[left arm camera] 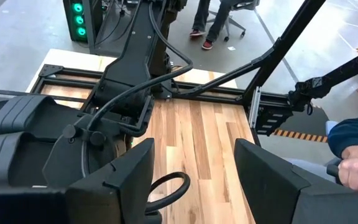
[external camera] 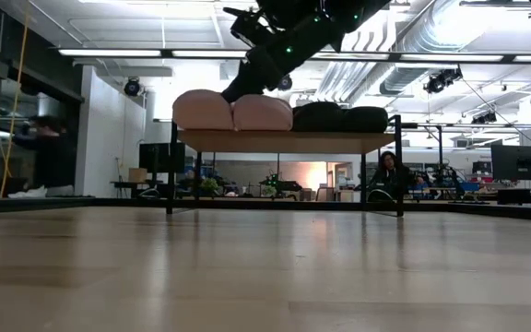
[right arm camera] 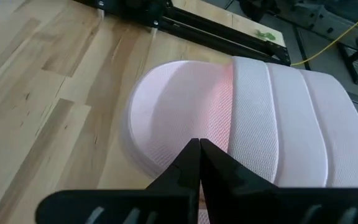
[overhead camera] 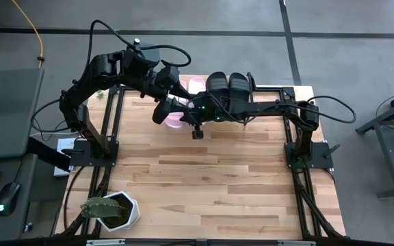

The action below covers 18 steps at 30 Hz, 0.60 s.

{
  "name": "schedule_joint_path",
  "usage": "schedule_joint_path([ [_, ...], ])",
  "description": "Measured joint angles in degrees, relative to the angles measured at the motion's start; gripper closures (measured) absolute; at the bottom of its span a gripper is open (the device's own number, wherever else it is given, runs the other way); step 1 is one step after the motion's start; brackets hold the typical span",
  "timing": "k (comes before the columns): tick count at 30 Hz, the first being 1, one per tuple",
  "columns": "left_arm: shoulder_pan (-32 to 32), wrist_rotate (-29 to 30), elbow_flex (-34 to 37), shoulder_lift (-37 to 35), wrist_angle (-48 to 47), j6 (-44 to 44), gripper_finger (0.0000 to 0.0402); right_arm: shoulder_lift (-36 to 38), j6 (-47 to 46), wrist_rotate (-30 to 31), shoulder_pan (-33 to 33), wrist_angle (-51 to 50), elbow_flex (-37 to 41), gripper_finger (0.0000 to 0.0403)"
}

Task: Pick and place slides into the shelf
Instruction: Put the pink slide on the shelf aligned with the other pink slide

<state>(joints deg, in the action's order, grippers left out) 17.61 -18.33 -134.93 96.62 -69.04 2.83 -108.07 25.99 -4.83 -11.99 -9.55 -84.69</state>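
Two tools are in view. State each.

— Right tool: fingers pressed together, nothing between them, tips just above the heel end of a pink slide. Left tool: fingers about half open, empty, over bare desk.

— Where are the slides?

— Low view: two pink slides and two black slides sit in a row on the shelf, pink pair touching, black pair touching. The right arm comes down to the pink pair from above.

— Does the high view confirm this?

— Partly. It shows the black slides side by side at the far edge of the desk, and pink slides mostly hidden under both arms. The shelf board cannot be told apart from the desk there.

— What shows only in one view?

— High view only: a potted plant at the near left corner. Left wrist view only: a person's hand and blue sleeve beyond the desk edge, and the black slides from the side.
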Motion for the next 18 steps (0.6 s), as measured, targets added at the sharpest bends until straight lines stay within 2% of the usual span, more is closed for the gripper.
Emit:
schedule_joint_path([
  [10,0.0,0.0,0.0,0.0,-0.1,0.0,0.0190,0.0,-1.7,4.6,0.0,0.9,-0.1,0.0403],
  [18,0.0,0.0,0.0,0.0,-0.1,0.0,0.0190,0.0,-1.7,4.3,0.0,1.0,-0.1,0.0403],
])
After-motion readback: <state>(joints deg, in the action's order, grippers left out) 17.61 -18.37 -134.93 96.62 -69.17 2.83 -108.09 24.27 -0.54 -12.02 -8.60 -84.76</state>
